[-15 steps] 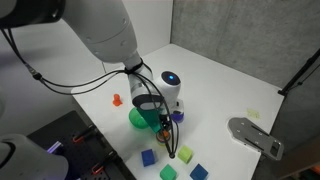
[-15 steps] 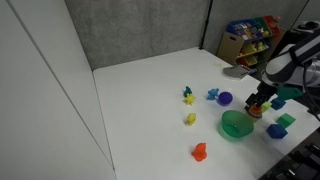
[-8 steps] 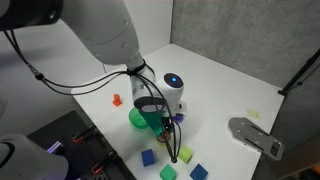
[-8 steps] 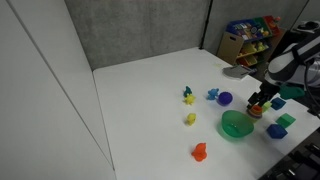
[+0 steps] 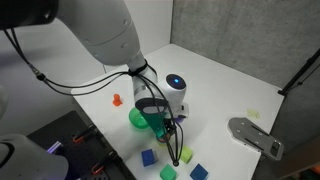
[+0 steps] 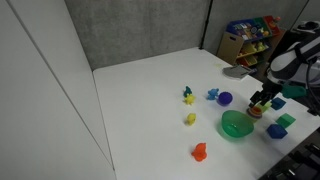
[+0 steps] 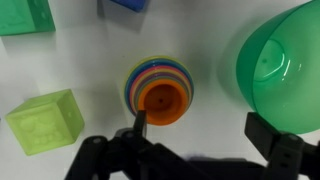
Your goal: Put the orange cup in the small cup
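Orange cup (image 7: pixel 163 100) just before the hand (image 7: pixel 200 132)

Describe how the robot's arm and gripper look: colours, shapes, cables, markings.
The arm is a thick, rounded white shell with dark joints. Thin black cables loop loosely beside it. Near the wrist sits a rounded white housing bearing a dark blue circle. The gripper is black, with two blocky black fingers. No lettering is legible.

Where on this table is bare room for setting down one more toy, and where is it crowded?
Bare: the wide white stretch between the grey back wall and the yellow toy. Crowded: around the green bowl, where blocks and the end effector stand close.
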`<control>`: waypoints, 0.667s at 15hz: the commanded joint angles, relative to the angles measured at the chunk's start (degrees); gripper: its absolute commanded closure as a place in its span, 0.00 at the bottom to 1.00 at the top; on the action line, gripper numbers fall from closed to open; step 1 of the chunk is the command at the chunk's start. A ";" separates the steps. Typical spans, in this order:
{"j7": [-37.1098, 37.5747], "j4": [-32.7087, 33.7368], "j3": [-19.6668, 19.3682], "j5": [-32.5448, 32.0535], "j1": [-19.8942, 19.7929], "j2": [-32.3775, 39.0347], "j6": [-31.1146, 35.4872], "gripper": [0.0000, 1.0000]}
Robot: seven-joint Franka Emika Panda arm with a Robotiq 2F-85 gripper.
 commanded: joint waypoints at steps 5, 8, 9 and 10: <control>5.86 -2.03 -4.94 -4.37 9.42 -9.81 -7.62 0.00; 10.94 -2.88 -7.35 -7.91 14.39 -15.40 -10.79 0.00; 13.15 -3.05 -8.22 -9.65 15.92 -17.69 -12.83 0.00; 14.99 -3.13 -8.79 -11.20 17.16 -19.92 -14.97 0.00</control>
